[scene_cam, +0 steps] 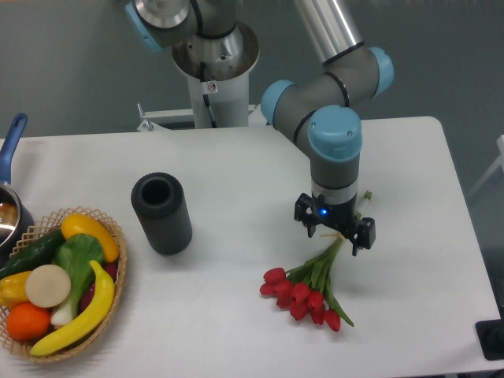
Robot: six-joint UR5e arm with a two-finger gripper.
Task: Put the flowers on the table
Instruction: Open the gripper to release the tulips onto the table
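The flowers (pixel 305 296), a small bunch of red tulips with green stems, lie on the white table (pixel 236 307) at the front right. The blooms point to the front left and the stems run up and back to the right. My gripper (pixel 334 236) points straight down over the stem end. Its two black fingers stand apart on either side of the stems, so it looks open. The stem tips show again behind the gripper.
A dark grey cylindrical vase (pixel 161 213) stands upright at the table's middle left. A wicker basket (pixel 110 228) with toy fruit and vegetables sits at the front left edge. A pot with a blue handle (pixel 11 142) is at the far left. The robot base (pixel 213 71) stands at the back.
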